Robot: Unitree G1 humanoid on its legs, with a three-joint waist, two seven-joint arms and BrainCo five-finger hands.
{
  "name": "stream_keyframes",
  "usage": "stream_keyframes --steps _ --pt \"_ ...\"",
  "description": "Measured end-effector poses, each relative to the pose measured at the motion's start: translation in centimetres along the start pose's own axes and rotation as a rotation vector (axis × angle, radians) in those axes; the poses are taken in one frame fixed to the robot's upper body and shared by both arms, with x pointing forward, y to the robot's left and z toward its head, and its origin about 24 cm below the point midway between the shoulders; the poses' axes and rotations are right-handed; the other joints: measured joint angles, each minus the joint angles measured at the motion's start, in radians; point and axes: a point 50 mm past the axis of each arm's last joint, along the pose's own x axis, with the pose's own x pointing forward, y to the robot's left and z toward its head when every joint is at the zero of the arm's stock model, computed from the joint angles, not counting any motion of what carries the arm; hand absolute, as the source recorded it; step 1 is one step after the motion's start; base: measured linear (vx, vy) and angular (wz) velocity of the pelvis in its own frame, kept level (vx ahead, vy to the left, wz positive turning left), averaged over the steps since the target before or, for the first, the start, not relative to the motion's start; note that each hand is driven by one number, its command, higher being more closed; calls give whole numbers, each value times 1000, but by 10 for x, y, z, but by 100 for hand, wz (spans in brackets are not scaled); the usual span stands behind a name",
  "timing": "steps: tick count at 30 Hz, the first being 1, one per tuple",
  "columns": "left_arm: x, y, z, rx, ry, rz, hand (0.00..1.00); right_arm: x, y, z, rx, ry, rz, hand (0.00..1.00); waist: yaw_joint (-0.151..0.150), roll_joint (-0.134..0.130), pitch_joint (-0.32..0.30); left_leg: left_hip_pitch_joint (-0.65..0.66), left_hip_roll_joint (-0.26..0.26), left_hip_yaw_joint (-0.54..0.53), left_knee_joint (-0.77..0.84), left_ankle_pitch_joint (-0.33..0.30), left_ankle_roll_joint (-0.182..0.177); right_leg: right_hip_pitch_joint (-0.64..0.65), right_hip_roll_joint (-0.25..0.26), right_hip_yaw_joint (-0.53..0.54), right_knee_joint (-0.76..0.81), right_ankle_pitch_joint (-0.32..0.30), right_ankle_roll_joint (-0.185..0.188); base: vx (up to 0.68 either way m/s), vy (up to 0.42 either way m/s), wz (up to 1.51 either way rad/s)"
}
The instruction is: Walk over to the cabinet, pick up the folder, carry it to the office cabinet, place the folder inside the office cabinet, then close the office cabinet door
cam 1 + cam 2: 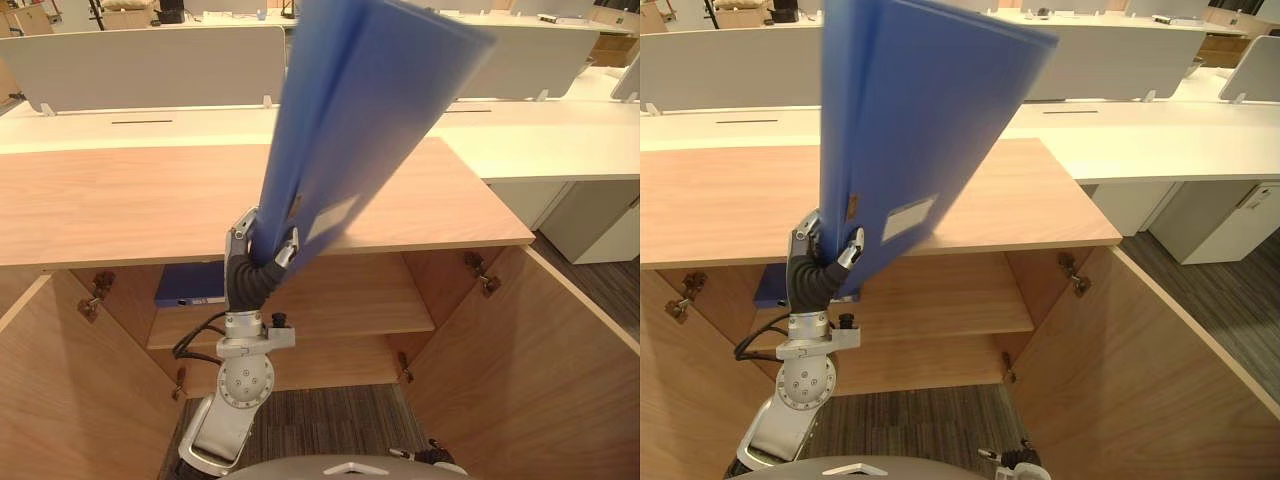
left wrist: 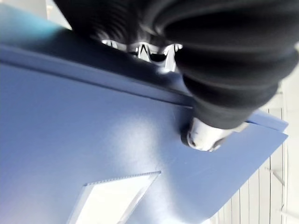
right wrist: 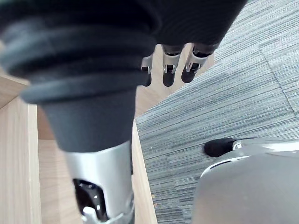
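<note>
Step in hand: the carry looks finished and the placing is about to begin; the robot faces the office cabinet (image 1: pixel 300 210) with both doors swung open.
Folder: the blue folder (image 1: pixel 350 130) is in the air, not on anything. It stands on end and leans up toward the right, in front of the cabinet's wooden surface and above that surface's front edge.
Left hand: the left hand (image 1: pixel 245 250) clamps the folder's lower corner, fingers on one face and the thumb (image 2: pixel 205 135) pressed on the other, just in front of the front edge.
Right hand: the right hand (image 3: pixel 170 60) hangs empty with its fingers loose, over the grey carpet (image 3: pixel 224 102) beside a wooden panel.
Shelf: the shelf (image 1: pixel 350 300) under the surface is bare across its middle and right end; another blue folder (image 1: pixel 190 285) lies flat at its left end.
Doors: the left door (image 1: pixel 60 400) and the right door (image 1: pixel 530 360) both stand open toward the robot.
Next move: my reading is that the folder must come down below the front edge, tip toward flat and go in over the bare part of the shelf.
Care: held this tall, it would probably strike the front edge; it must also stay clear of the folder at the left end.
Left to do: release, withdraw the arm, shut the doors.
</note>
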Motion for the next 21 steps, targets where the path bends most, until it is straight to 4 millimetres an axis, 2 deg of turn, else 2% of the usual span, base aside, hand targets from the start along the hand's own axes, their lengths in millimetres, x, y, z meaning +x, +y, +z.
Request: stream_keyframes --steps 6,8,10,13,14,17,18,21 --pt "-6 -2 4 -284 91 -25 100 -1 0 0 -5 -15 -8 0 4 3 -7 -7 2 2 6 2 2 -9 0 3 11 -3 2 -5 -3 -1" --pt "-9 -3 2 -359 129 -42 100 -3 2 8 19 -61 4 0 4 5 -11 -10 2 4 6 2 2 -12 1 4 10 -2 1 0 -4 -2" --pt "-12 -2 0 -415 167 -54 100 -7 11 24 49 -138 36 0 3 7 -13 -13 3 11 6 2 2 -19 3 9 10 1 0 -17 -6 -9" --pt "-19 3 -6 -483 222 -70 100 -21 34 61 152 -313 123 0 2 8 -14 -13 2 15 6 2 3 -24 4 12 11 3 1 -12 -7 -3" --pt "-20 8 -8 -489 232 -65 100 -30 40 80 200 -402 153 0 3 7 -14 -12 2 15 6 2 3 -24 3 13 12 4 1 0 0 0" --pt "-19 18 -10 -476 232 -40 100 -47 44 104 268 -540 199 0 4 2 -11 -11 1 16 6 2 3 -28 3 13 11 4 2 -11 -3 0" --pt "-19 26 -11 -472 229 -15 100 -60 45 118 306 -630 226 0 4 2 -11 -10 1 16 6 2 3 -30 3 13 11 3 2 0 0 0" --pt "-19 40 -11 -443 219 23 100 -88 41 141 398 -798 259 0 4 -2 -8 -13 2 24 6 1 3 -39 4 22 11 4 3 -1 -1 -7"
